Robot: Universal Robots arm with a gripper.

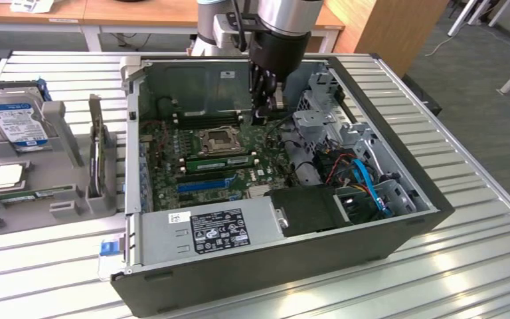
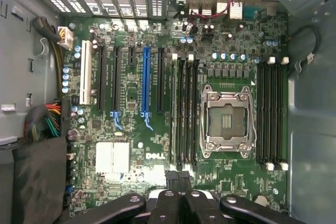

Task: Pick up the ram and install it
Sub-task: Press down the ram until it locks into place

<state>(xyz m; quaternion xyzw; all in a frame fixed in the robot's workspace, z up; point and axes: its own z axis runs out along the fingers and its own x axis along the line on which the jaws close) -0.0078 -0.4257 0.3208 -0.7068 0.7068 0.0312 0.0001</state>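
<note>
I see the computer case (image 1: 326,259) on the table (image 1: 467,279); the hard drive (image 1: 11,119) stands at its nine o'clock, the gripper (image 1: 267,109) inside over the motherboard (image 1: 220,166).

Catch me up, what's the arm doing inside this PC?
The arm's tool, shut, is inside the open black computer case above the green motherboard. One long green ram stick looks seated beside the empty silver processor socket; another green stick lies in the grey holder outside. The tool holds nothing.
</note>
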